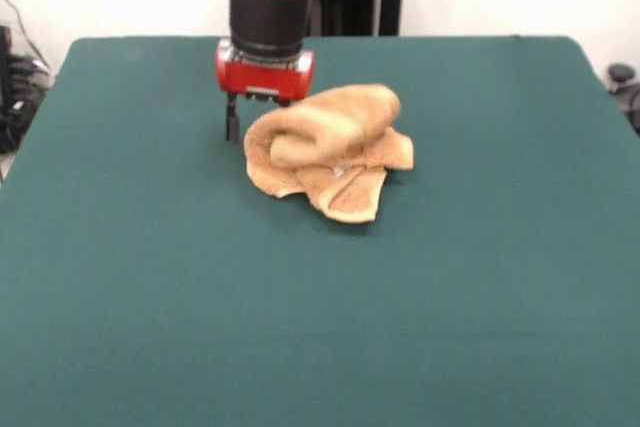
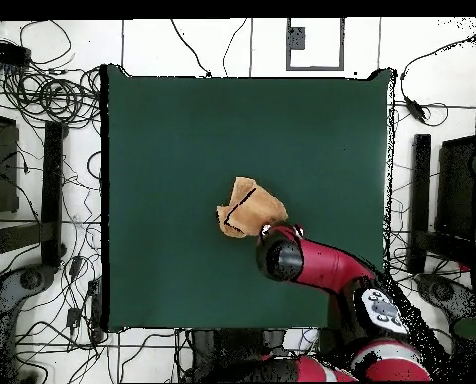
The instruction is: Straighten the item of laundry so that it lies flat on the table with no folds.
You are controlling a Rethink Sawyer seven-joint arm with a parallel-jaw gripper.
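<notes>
the small golden-tan terry-cloth towel (image 1: 330, 147) lies rolled and bunched near the middle of the dark teal felt tabletop (image 1: 150, 277). the red-and-black arm's pincer (image 1: 250, 119) is low at its far edge; it's open. best to pinch one loose corner and drag outward.

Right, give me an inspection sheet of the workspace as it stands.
Surface: the table has a dark green top with no marks seen on the bare parts.
Job's things: the towel lies bunched near the table's middle, rolled over on itself with folded flaps under the roll; not flat.
Clutter: nothing seen on the table besides the towel.
Tool: the tool hangs low at the towel's edge on the arm's side; only one dark finger shows clearly, but the tool is open.
Cables: many loose cables lie on the floor around the table, none on it.
Surroundings: dark stands flank the table.
</notes>
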